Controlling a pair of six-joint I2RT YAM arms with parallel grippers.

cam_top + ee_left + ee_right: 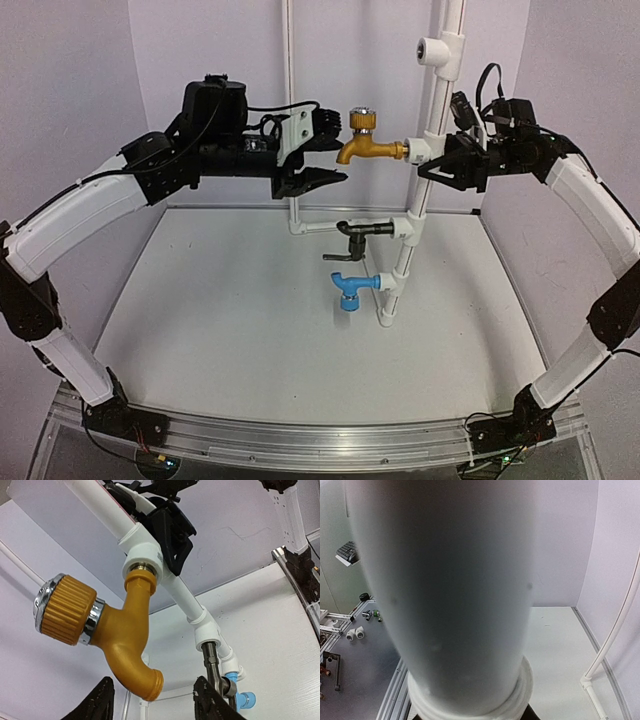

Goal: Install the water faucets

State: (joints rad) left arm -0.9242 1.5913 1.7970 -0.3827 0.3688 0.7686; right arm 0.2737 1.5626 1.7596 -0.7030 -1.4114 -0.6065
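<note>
Three faucets sit in tee fittings on the upright white pipe (pixel 412 215): a brass-gold faucet (pixel 368 146) highest, a black faucet (pixel 357 231) below it, and a blue faucet (pixel 352 289) lowest. My left gripper (pixel 322 150) is open, just left of the gold faucet, with one finger above and one below. In the left wrist view the gold faucet (pixel 120 630) hangs just beyond the fingertips (pixel 210 700), untouched. My right gripper (pixel 442 162) is closed around the pipe at the gold faucet's tee. The pipe (pixel 445 590) fills the right wrist view and hides the fingers.
An empty tee fitting (pixel 436 47) sits on the pipe above the gold faucet. A thinner white pipe (pixel 290 110) runs up the back wall. The white table (pixel 230 330) is enclosed by pale walls. Small loose fittings (pixel 355 634) lie off the table to one side.
</note>
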